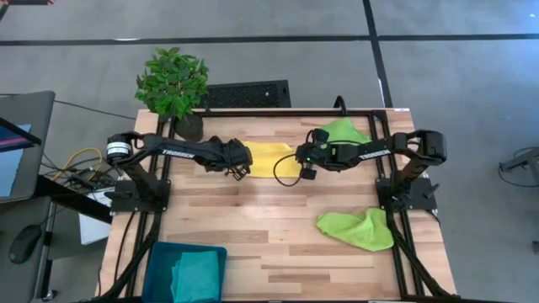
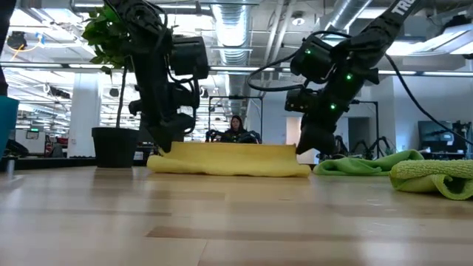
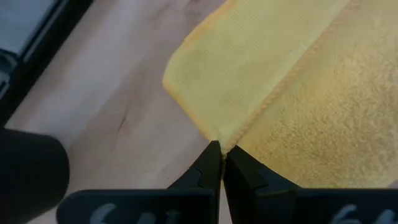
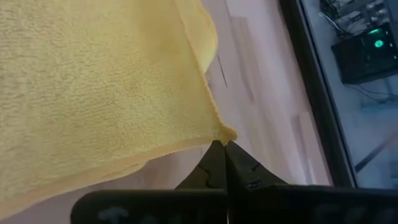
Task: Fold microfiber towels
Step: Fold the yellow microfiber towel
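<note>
Mid-task, w/ one cloth in work. Soft yellow microfiber towel point(image 1: 271, 159) lying flat on pale wood-plank worktop point(image 1: 253, 227), just right of leafy green potted plant point(image 1: 173, 84) and toward the far edge. Looks doubled over already: in left wrist view a rounded fold runs beside a stitched hem, and low view shows a thick layered strip. Judged as one fold made, maybe a second fold pending.

Left pincer point(image 3: 222, 160) pinched closed on one corner of the yellow towel, on the side nearer the plant. Right pincer point(image 4: 224, 155) likewise clamped tight on the opposite corner, the side away from the plant. Both down at worktop level.

Teal microfiber cloth point(image 1: 198, 273) resting in dark teal rectangular tray point(image 1: 156, 265), well apart from the plant at the near left edge; appears folded, so prob. done. Two lime green microfiber cloths left: one crumpled point(image 1: 344, 131) beyond the right arm, well right of the plant, other bunched point(image 1: 358, 229) farther still toward the near right. Neither folded. Roughly 1 of 4 finished, 1 under way, 2 untouched.

Writing: white lettering on the arms, reads TROSSEN. No other legible labels.
</note>
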`<state>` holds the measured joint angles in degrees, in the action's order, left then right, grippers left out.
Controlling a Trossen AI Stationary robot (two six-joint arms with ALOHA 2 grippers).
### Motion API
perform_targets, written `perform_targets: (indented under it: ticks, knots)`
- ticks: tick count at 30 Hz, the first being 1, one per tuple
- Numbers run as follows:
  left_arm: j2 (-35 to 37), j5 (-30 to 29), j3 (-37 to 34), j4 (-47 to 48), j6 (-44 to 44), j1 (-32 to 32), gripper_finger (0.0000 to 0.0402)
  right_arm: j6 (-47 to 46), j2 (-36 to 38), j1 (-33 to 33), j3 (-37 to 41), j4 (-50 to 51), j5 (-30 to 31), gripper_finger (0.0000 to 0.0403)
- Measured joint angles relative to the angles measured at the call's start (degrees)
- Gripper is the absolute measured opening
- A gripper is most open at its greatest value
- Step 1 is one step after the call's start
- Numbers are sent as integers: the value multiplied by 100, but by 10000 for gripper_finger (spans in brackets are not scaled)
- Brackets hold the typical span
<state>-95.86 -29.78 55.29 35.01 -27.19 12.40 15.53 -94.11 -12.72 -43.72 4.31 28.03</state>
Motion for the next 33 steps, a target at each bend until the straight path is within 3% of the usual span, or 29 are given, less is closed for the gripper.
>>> perform_targets:
  ticks: [10,19,22,26,29,33]
  knots:
    - [5,-86,10,-208,152,213,19,91,0,-128,-2,-2,-92,42]
    - [5,-237,8,-245,393,213,99,295,0,-125,-2,0,-92,124]
    - [5,88,8,-242,455,214,124,276,0,-94,-2,-1,-91,162]
    - [27,847,8,-149,772,111,139,-496,115,51,-247,232,-114,202]
    - [27,894,8,68,1153,-149,142,-603,326,256,-338,607,-206,220]
    - [29,892,-17,436,1660,-684,142,-653,657,578,-387,638,-875,229]
